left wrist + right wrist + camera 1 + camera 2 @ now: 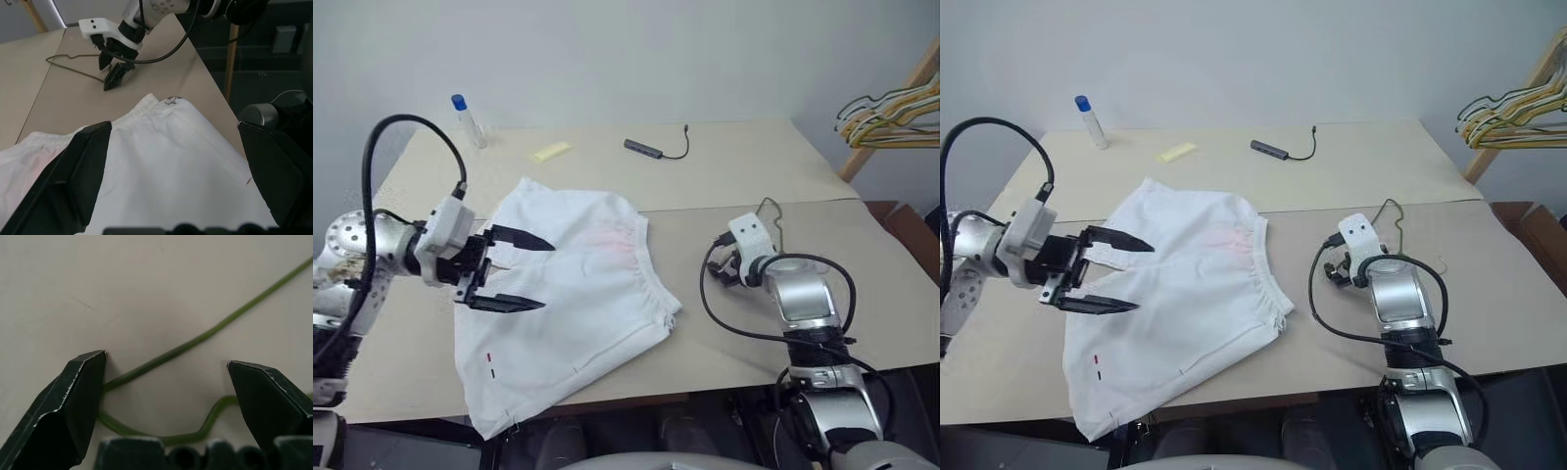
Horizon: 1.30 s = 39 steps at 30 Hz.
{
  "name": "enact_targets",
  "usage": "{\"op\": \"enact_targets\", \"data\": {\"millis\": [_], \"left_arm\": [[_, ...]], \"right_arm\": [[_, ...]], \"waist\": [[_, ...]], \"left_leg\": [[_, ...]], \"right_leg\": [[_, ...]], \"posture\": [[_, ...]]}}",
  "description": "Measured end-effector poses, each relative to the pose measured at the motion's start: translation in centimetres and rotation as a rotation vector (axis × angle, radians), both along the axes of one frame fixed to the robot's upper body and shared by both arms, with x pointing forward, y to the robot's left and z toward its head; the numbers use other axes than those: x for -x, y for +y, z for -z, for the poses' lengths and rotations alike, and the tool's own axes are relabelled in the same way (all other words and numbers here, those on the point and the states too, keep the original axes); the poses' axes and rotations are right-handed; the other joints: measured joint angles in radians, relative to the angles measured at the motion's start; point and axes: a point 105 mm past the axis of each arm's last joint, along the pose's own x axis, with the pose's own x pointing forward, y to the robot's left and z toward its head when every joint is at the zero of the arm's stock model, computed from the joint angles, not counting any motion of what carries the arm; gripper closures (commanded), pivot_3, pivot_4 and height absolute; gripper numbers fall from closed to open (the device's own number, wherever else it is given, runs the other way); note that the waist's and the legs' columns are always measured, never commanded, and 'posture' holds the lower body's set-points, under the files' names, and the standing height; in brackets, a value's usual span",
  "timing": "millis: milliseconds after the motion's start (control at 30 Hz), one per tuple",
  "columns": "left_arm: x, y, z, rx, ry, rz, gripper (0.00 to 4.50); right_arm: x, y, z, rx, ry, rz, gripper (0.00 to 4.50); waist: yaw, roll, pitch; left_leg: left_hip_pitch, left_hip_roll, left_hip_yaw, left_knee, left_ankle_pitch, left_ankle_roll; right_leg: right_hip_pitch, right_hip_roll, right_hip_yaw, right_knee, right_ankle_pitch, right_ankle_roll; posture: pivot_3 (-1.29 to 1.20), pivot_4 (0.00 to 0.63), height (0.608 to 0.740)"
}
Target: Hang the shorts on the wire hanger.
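Shorts (563,294) were seen from the head lying flat on the table (724,176), left gripper (514,272) spread wide above them, nothing held. Left wrist view: right gripper (113,73) was poised over the wire hanger (73,66), probably for a grab. Right wrist view: fingers (73,401) were spread astride green wire, hook cut off.

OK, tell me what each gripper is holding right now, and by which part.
Nothing is held. The left gripper hovers open over the shorts. The right gripper is open, its fingers straddling a dipped shoulder of the wire hanger on the table.
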Motion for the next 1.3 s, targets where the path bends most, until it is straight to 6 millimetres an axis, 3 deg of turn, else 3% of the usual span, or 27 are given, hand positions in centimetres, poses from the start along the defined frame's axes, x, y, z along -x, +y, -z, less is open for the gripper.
{"op": "enact_targets", "data": {"millis": [133, 400, 567, 800, 1167, 1300], "left_arm": [[0.1, -0.3, 0.2, 0.019, 0.007, -0.015, 0.02], [0.0, 0.3, 0.1, 0.024, -0.021, -0.053, 0.02], [0.1, 0.0, 0.1, 0.038, -0.021, -0.043, 0.02], [0.3, -1.1, -0.4, 0.087, -0.029, -0.057, 0.02], [1.3, -1.5, 0.1, 0.081, -0.007, -0.037, 0.02], [1.3, -1.6, 0.1, 0.088, -0.008, -0.035, 0.00]], "right_arm": [[0.8, -1.1, 0.1, 0.034, 0.006, -0.004, 0.00], [3.8, -5.6, -1.1, 0.055, 0.042, 0.070, 0.00], [1.8, -3.7, -3.9, -0.096, -0.074, 0.059, 0.00], [-0.3, -2.4, -0.5, -0.151, -0.011, 0.152, 0.00], [-0.7, -2.7, 0.2, -0.146, 0.052, 0.186, 0.00], [-0.6, -2.5, 0.4, -0.127, 0.065, 0.190, 0.89]], "waist": [[0.000, 0.000, 0.000], [0.004, 0.000, 0.000], [-0.032, 0.001, 0.000], [-0.049, 0.002, 0.001], [-0.049, 0.003, 0.002], [-0.049, 0.003, 0.001]], "left_leg": [[0.002, 0.000, -0.001, 0.000, 0.000, 0.000], [0.002, -0.001, -0.001, 0.000, 0.000, 0.000], [0.004, 0.000, -0.002, -0.002, 0.000, 0.000], [0.001, -0.002, -0.002, -0.002, 0.000, 0.000], [0.003, -0.001, -0.003, -0.002, 0.000, 0.000], [0.003, -0.001, -0.003, -0.002, 0.000, 0.000]], "right_leg": [[0.002, 0.000, -0.001, 0.000, 0.000, 0.000], [0.002, -0.001, 0.000, 0.000, 0.000, 0.000], [0.003, 0.002, 0.000, 0.000, 0.000, 0.000], [0.002, -0.001, 0.001, -0.001, 0.000, 0.000], [0.003, -0.001, 0.000, -0.001, 0.000, 0.000], [0.003, -0.001, 0.000, -0.001, 0.000, 0.000]], "posture": [[-0.05, 0.000, 0.740], [-0.07, 0.000, 0.740], [-0.07, 0.000, 0.740], [-0.06, 0.000, 0.740], [-0.06, 0.000, 0.740], [-0.06, 0.000, 0.740]]}}
